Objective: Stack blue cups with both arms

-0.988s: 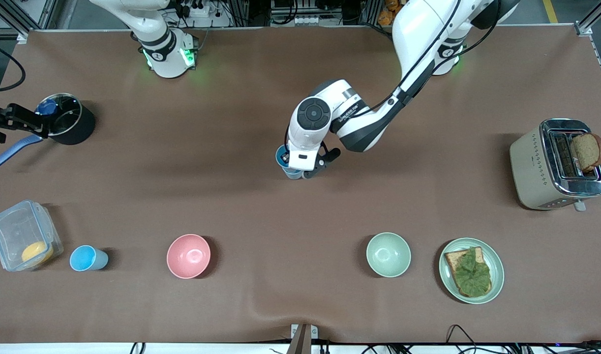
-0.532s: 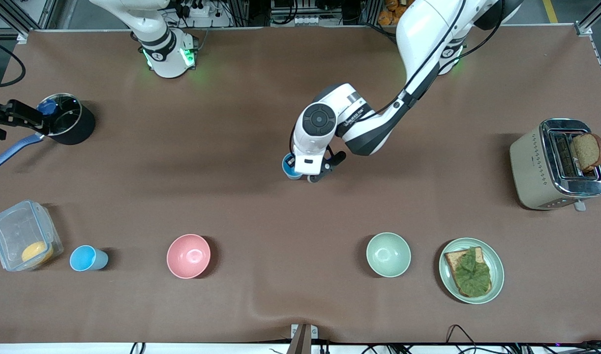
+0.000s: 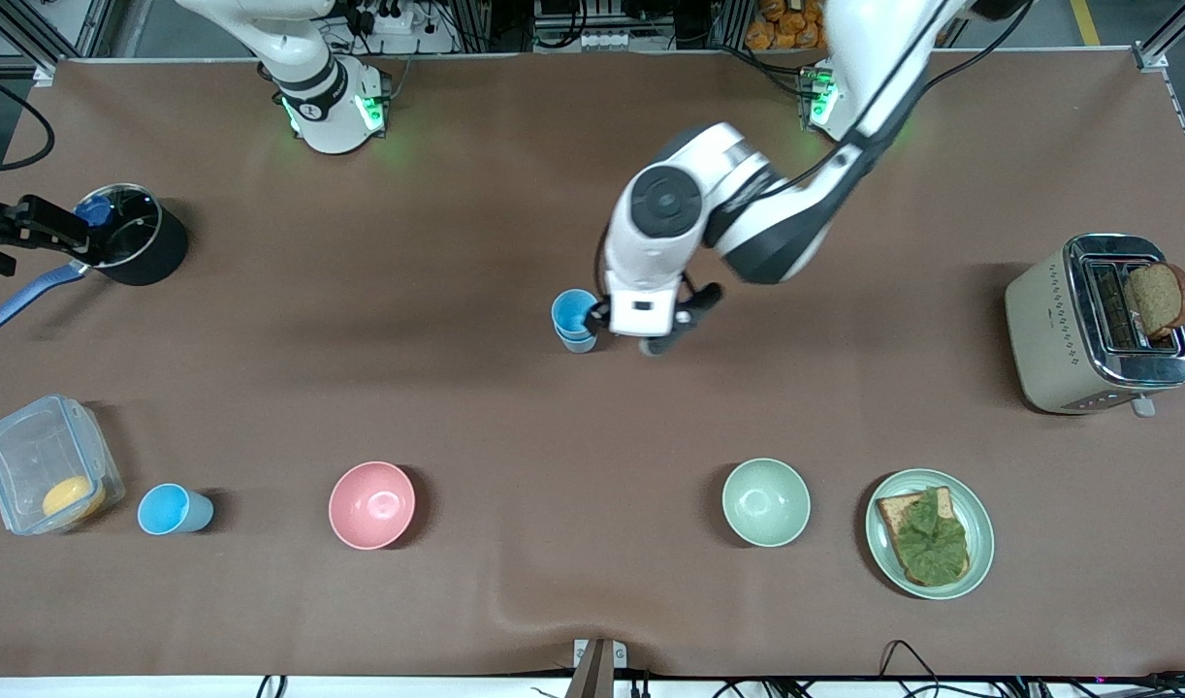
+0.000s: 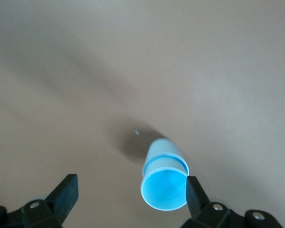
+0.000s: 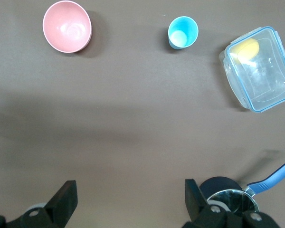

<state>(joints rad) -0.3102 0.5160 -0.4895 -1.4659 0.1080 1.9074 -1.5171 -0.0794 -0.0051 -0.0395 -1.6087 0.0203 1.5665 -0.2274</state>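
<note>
Near the middle of the brown surface (image 3: 476, 388) stands a stack (image 3: 575, 321) of two blue cups, one nested in the other, its double rim plain in the left wrist view (image 4: 164, 179); the lower cup shows only as a band under the upper one's rim. The left gripper (image 3: 648, 328) hangs over the surface just beside the stack, toward the left arm's end; the white wrist hides most of it from the front camera, and only dark bits of the fingers (image 3: 701, 296) stick out. In the left wrist view the fingers (image 4: 195, 195) are spread wide and hold nothing; one tip looks right against the stack's rim, though contact cannot be made out.

A third cup (image 3: 173, 510) stands upright and alone near the front camera, between a clear box (image 3: 49, 465) holding something yellow and a pink bowl (image 3: 371, 504); the right wrist view shows the same cup (image 5: 183, 33), the bowl (image 5: 67, 26) and the box (image 5: 260, 68).

The right gripper (image 3: 16, 233) waits over the edge of the surface beside a black pot (image 3: 135, 236), partly cut off by the frame; its fingers (image 5: 65, 202) stand wide apart and empty, their tips in sight in the right wrist view, where the pot (image 5: 228, 199) is only partly seen.
</note>
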